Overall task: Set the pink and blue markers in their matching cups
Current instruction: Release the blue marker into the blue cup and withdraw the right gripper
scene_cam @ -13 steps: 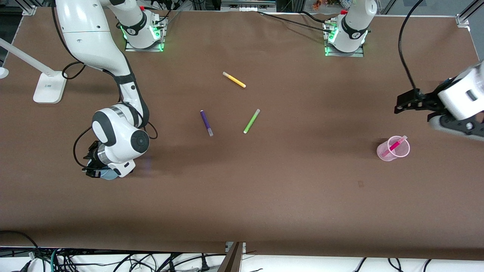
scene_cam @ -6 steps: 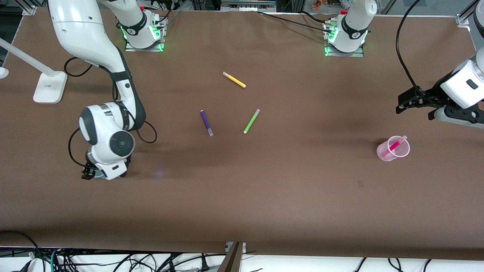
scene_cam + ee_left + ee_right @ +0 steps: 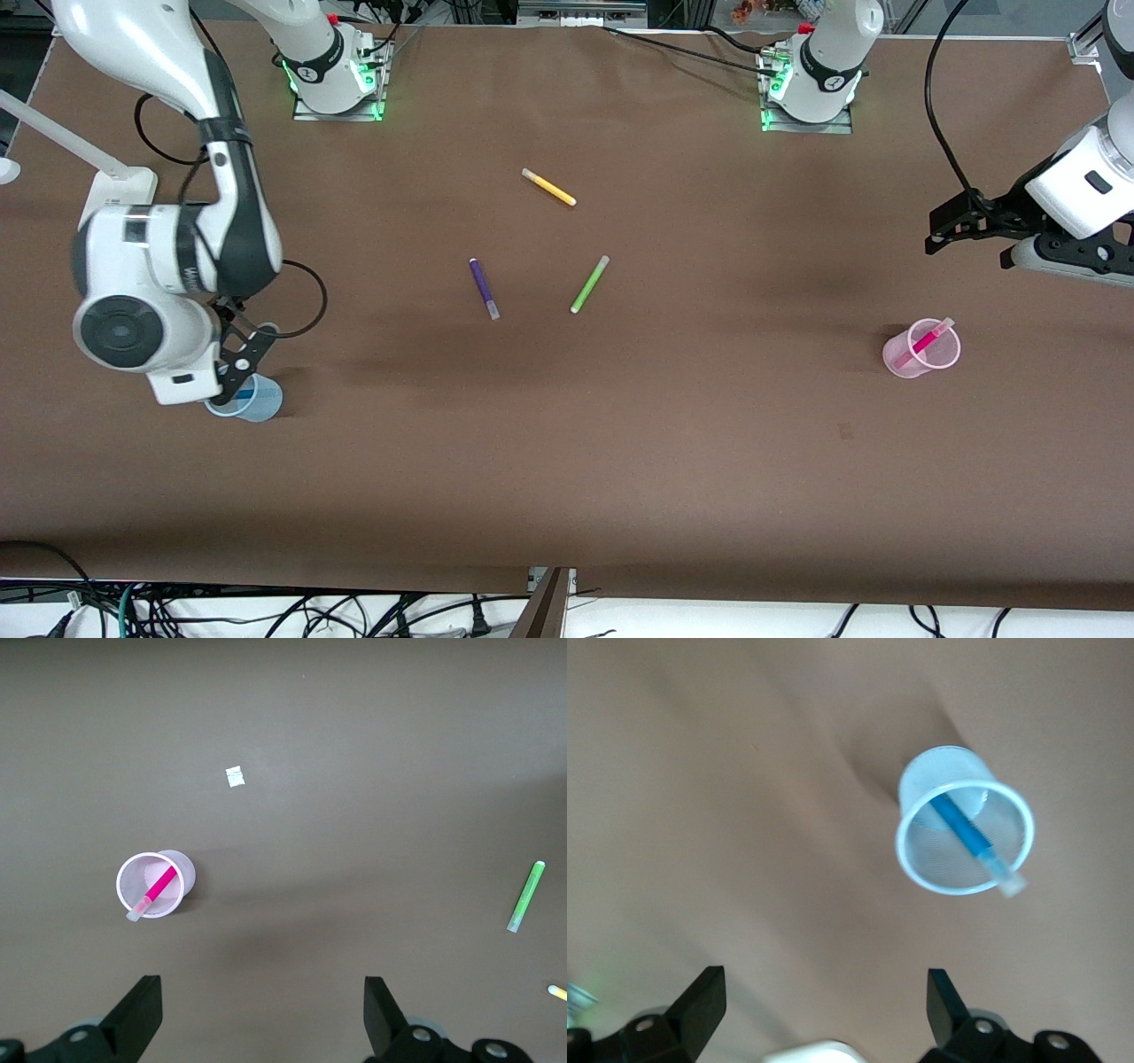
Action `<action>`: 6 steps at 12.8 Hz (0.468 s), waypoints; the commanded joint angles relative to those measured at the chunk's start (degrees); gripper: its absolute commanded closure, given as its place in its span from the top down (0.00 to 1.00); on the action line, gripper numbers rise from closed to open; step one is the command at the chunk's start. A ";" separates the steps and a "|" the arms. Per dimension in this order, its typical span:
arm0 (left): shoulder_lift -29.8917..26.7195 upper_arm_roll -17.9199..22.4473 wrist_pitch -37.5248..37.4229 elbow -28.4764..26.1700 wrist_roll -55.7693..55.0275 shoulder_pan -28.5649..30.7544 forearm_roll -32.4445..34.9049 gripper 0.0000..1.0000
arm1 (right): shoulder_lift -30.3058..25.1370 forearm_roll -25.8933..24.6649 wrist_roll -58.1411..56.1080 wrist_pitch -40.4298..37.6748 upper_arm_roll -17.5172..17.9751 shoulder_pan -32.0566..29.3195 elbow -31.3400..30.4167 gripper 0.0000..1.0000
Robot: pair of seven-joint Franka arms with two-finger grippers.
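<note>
Since the earlier frames the right gripper (image 3: 237,361) has risen off the blue cup (image 3: 252,403) and now hangs above it with jaws spread wide and empty. Inside that cup, at the right arm's end of the table, the blue marker (image 3: 966,837) leans against the rim. At the left arm's end, the pink marker (image 3: 923,342) stands in the pink cup (image 3: 912,361); the left gripper (image 3: 961,230), also spread and empty, has drawn back slightly. Yellow (image 3: 549,187), purple (image 3: 484,288) and green (image 3: 589,283) markers lie mid-table.
</note>
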 commanded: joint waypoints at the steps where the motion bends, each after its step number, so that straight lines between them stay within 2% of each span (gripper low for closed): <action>1: -1.49 0.37 0.30 -1.51 0.73 -0.31 -0.49 1.00 | -3.10 3.32 14.37 -3.35 0.52 -0.78 0.80 1.00; 3: -1.49 0.37 0.21 -1.51 0.73 -0.22 -0.49 1.00 | -6.79 3.41 28.60 -6.15 2.53 -0.96 -0.43 1.00; 5: -1.49 0.37 -0.23 -1.43 0.73 -0.31 -0.49 1.00 | -11.89 3.24 41.89 -8.87 7.17 -3.14 -1.66 1.00; 6: -1.41 0.98 -0.32 -1.34 0.73 -1.27 -0.58 1.00 | -14.17 3.24 44.90 -10.20 9.29 -4.72 -2.45 1.00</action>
